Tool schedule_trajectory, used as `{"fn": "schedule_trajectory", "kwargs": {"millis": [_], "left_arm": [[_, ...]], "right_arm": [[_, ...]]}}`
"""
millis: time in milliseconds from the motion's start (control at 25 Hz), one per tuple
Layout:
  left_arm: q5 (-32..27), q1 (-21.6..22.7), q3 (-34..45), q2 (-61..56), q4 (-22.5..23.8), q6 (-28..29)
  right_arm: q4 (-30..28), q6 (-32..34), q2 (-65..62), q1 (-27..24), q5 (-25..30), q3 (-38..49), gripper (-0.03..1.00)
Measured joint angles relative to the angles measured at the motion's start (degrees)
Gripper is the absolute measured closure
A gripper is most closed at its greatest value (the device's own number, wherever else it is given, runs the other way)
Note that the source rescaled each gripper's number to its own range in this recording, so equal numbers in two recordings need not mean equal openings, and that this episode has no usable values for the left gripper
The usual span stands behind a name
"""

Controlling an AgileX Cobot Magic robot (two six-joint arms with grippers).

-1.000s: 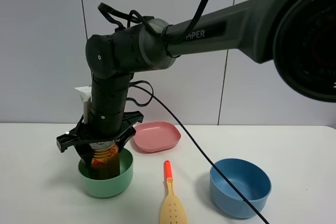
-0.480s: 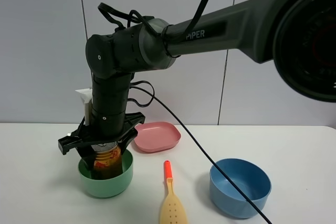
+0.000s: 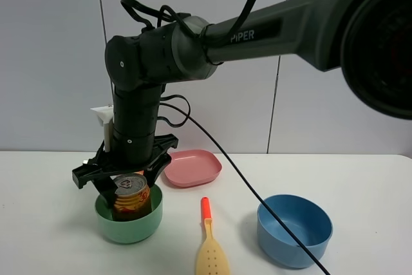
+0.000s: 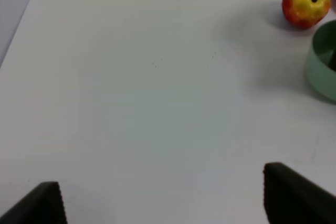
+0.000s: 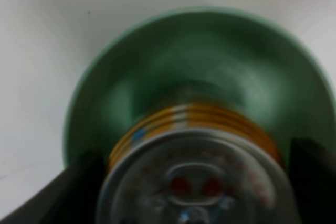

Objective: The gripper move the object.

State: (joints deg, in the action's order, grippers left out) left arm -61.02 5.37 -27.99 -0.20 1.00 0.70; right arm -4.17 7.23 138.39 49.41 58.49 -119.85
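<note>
The gold can with red markings (image 3: 132,199) stands upright inside the green bowl (image 3: 129,227) at the left of the table. My right gripper (image 3: 127,188) reaches across to it from above, and its black fingers (image 3: 103,188) stand on either side of the can's top, partly open. In the right wrist view the can's silver top (image 5: 191,182) fills the space between the fingers (image 5: 84,182), with the green bowl (image 5: 157,66) under it. My left gripper (image 4: 163,203) is open and empty over bare table.
A pink plate (image 3: 192,167) lies behind the bowl. An orange-handled slotted spatula (image 3: 209,249) lies at the front middle and a blue bowl (image 3: 294,230) at the front right. The left wrist view shows a red-yellow apple (image 4: 306,3) next to the green bowl (image 4: 323,61).
My right gripper has lifted slightly. The can's silver top, hidden under the gripper before, now shows below it. The can stays in the green bowl.
</note>
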Motion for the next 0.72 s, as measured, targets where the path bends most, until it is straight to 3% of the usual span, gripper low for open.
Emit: {"fn": "schedule_trajectory", "kwargs": {"millis": [80,200,720], "left_arm": [[0.0,0.0,0.0,0.0,0.0,0.0],[0.0,0.0,0.0,0.0,0.0,0.0],[0.0,0.0,0.0,0.0,0.0,0.0]], "right_arm": [[-0.82,-0.33,-0.63,0.0,0.04,-0.06,0.51],[-1.64,-0.33,-1.88,0.0,0.77,-0.06,0.47],[-2.65,-0.33,-22.49,0.0,9.1,-0.26,0.46]]}}
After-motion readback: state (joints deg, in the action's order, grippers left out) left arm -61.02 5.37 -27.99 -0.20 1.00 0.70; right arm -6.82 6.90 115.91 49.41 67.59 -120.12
